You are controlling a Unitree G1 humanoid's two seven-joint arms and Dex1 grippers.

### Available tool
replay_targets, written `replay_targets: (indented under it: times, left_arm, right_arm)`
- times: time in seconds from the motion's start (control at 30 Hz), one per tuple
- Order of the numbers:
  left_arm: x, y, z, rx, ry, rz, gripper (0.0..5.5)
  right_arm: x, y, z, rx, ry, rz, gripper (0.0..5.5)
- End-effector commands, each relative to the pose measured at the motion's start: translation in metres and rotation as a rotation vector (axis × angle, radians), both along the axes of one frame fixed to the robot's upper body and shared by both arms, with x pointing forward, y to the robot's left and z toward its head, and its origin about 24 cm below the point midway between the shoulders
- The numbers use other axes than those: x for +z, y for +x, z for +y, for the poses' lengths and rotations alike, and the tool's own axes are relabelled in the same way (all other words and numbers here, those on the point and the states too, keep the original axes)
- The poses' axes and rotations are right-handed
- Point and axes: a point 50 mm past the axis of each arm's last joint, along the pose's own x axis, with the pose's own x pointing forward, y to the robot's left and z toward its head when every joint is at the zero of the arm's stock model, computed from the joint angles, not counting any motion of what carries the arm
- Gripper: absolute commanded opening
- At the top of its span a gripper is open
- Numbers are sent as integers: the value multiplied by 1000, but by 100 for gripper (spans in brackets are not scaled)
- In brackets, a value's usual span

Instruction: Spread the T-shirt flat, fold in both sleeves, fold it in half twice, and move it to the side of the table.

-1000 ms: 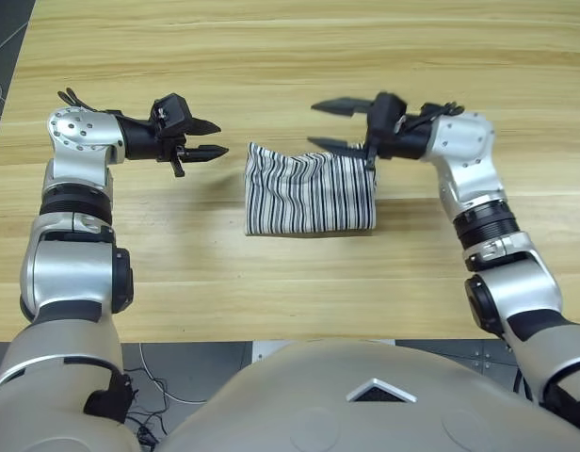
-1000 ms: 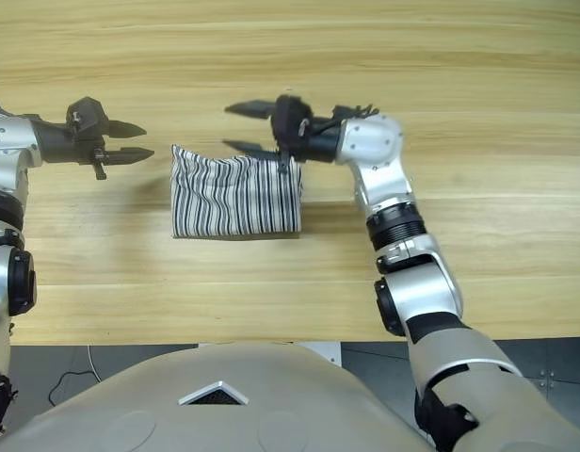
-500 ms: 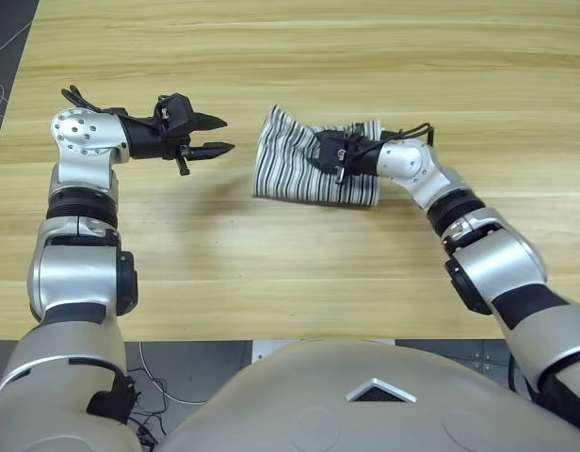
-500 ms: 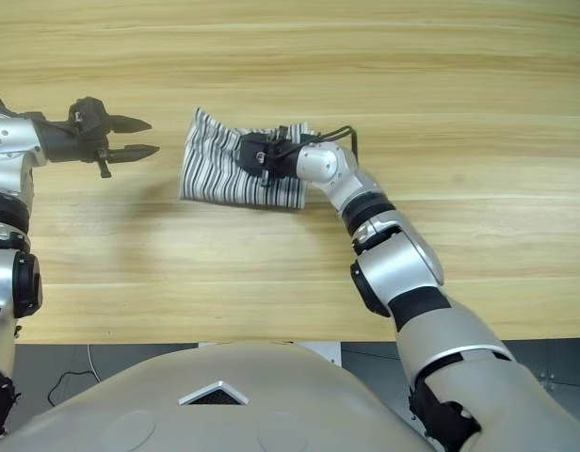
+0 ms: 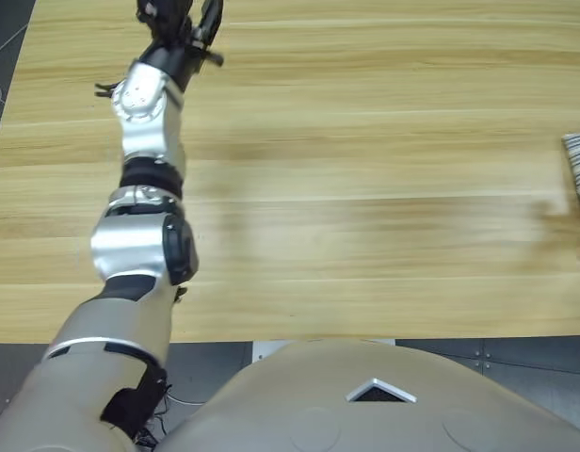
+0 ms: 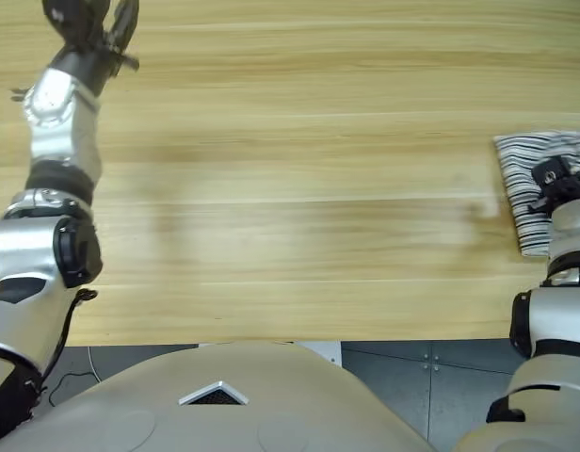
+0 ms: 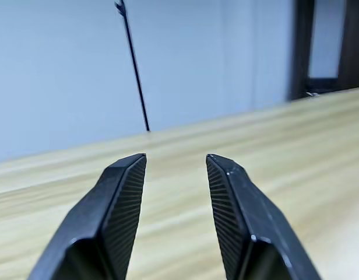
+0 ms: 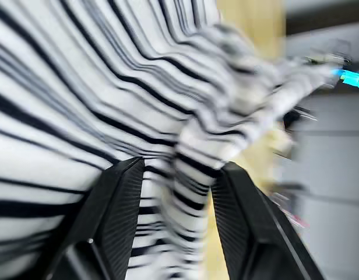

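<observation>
Head views: the wooden table (image 5: 365, 141) fills most of the frame. The T-shirt (image 6: 518, 174) lies on it as a folded black-and-white striped bundle at the right edge of the frame, about mid-height. In the left eye view we see a strip of its stripes at the same edge.

Right gripper (image 8: 180, 163): in the right eye view it sits on the T-shirt's right part, at the right border of the frame. The right arm (image 6: 568, 231) rises to it from the lower right corner. In the right wrist view its two black ribbed fingers (image 8: 118, 198) stand spread apart, with tips down in the striped cloth. A rumpled ridge of fabric runs up between them. We cannot tell whether either pad presses on that ridge, and the fingers do not close on it.

Left gripper (image 7: 176, 157): it is far from the T-shirt, in the upper left corner of the head views. The left arm (image 5: 144, 94) stretches up to it from the lower left. In the left wrist view its fingers (image 7: 124, 192) are spread with a clear gap and hold nothing. Bare table surface shows under them. Behind it are a pale wall (image 7: 63, 64), a thin dark rod (image 7: 136, 76) rising from the table's far edge, and a dark door frame (image 7: 302, 46) at the upper right.
</observation>
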Motion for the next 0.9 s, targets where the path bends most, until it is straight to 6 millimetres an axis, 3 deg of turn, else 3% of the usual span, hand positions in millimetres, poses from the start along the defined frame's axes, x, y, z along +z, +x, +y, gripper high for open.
replay_targets:
  times: [0.03, 0.07, 0.1, 0.13, 0.17, 0.2, 0.27, 0.3, 0.33, 0.4, 0.57, 0.9]
  left_arm:
    - [1, 4, -29, 183, 120, -90, 192]
    - [1, 2, -36, 173, 161, -121, 192]
    - [-4, -1, -40, 177, 191, -133, 192]
    - [-7, -2, -42, 187, 205, -135, 192]
    - [-15, -5, -39, 216, 212, -109, 192]
    - [-21, -7, -36, 239, 235, -91, 192]
    - [-32, -10, -31, 263, 314, -68, 192]
    - [-36, -11, -32, 250, 336, -43, 192]
    - [-40, -11, -34, 227, 351, -20, 192]
    - [-46, -14, -40, 176, 395, -3, 192]
    - [-44, -15, -67, 72, 523, -90, 192]
    - [-43, -16, -73, 67, 568, -132, 192]
  right_arm:
    - [109, 59, 73, 359, -575, -885, 201]
    - [118, 58, 95, 427, -644, -1010, 201]
    - [115, 67, 130, 534, -655, -1099, 201]
    - [111, 72, 152, 599, -649, -1141, 201]
    - [96, 85, 187, 730, -561, -1128, 201]
    - [83, 93, 217, 839, -503, -1098, 201]
    - [36, 104, 265, 1036, -260, -893, 201]
    - [4, 107, 274, 990, 31, -649, 201]
    - [-21, 104, 281, 907, 336, -461, 201]
    - [-36, 101, 280, 866, 537, -341, 201]
    - [-24, 103, 264, 878, 581, -404, 201]
    - [-22, 102, 268, 936, 598, -392, 201]
